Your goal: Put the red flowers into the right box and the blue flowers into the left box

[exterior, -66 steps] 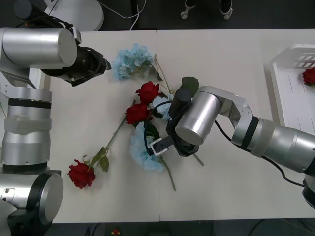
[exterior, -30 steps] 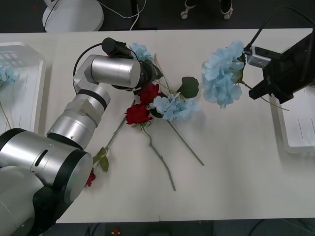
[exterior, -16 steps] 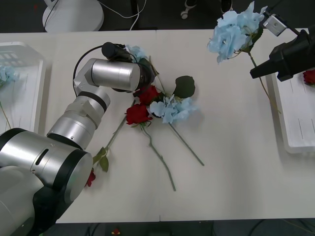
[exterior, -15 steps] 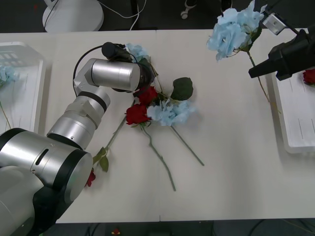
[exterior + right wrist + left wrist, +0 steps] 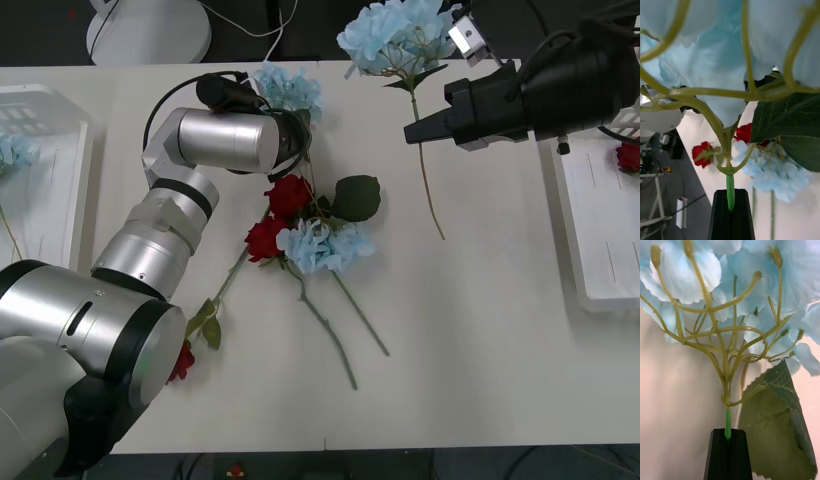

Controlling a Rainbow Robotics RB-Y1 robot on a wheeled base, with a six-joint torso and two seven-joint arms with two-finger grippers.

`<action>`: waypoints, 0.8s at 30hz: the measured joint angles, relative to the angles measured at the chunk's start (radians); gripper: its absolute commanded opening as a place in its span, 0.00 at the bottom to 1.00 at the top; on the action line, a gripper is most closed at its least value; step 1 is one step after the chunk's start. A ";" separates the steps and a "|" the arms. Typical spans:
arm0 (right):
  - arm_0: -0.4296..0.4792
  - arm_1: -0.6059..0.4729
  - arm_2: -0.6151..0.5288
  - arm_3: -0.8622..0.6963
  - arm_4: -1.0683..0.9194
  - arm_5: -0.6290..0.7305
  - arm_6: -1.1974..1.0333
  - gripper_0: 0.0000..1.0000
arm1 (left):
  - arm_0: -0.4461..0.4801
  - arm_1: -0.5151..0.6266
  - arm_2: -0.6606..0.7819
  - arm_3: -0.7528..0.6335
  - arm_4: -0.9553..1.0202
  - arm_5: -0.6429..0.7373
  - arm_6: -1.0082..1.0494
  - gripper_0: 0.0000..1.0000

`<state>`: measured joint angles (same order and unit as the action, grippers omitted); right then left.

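The right tool [image 5: 731, 210], black and flat-sided, is clamped on the thin green stem of a pale blue hydrangea head [image 5: 395, 32], held in the air above the far edge of the table [image 5: 480, 330]; the fluffy cluster of small petals sits at the top of the front view and its stem hangs down past the tool. In the right wrist view the stem forks into smooth yellow-green branches under the petals, with one broad, dark, saw-edged leaf [image 5: 790, 131] beside them.

The left tool [image 5: 728, 453] is likewise closed on the green stem of a second blue flower [image 5: 288, 88], low over the table near its far side. Its wrist view shows many slender branching stalks spreading up into soft, crinkled petals.

Just in front of that, two deep-red roses [image 5: 288, 196] with tight layered petals lie touching a third blue cluster [image 5: 322, 245] and a rounded dark leaf, their long wiry stems trailing toward the robot. Another red rose [image 5: 181, 362] lies near the left arm, partly hidden.

The left box [image 5: 55, 100], a white plastic tray with a sloping rim, holds one blue flower [image 5: 10, 152] at the view's edge. The right box [image 5: 600, 250] holds a red rose [image 5: 628, 156].

The table is matte off-white, seamed down the middle; beyond it is dark floor with a round white base and cables.
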<state>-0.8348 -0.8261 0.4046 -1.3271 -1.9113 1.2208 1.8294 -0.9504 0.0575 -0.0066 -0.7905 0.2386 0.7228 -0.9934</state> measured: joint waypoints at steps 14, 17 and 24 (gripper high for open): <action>0.000 0.141 -0.006 -0.001 0.029 -0.151 0.000 0.00 | 0.000 0.117 0.128 -0.367 -0.005 0.578 0.000 0.00; -0.001 0.170 -0.015 -0.001 0.061 -0.168 0.000 0.00 | 0.000 0.163 0.138 -0.458 -0.006 0.723 -0.001 0.00; -0.023 0.239 -0.020 -0.001 0.129 -0.188 0.000 0.00 | 0.000 0.247 0.235 -0.587 -0.062 0.996 -0.141 0.00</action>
<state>-0.8576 -0.5874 0.3849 -1.3277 -1.7825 1.0326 1.8291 -0.9504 0.3048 0.2280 -1.3777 0.1771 1.7191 -1.1340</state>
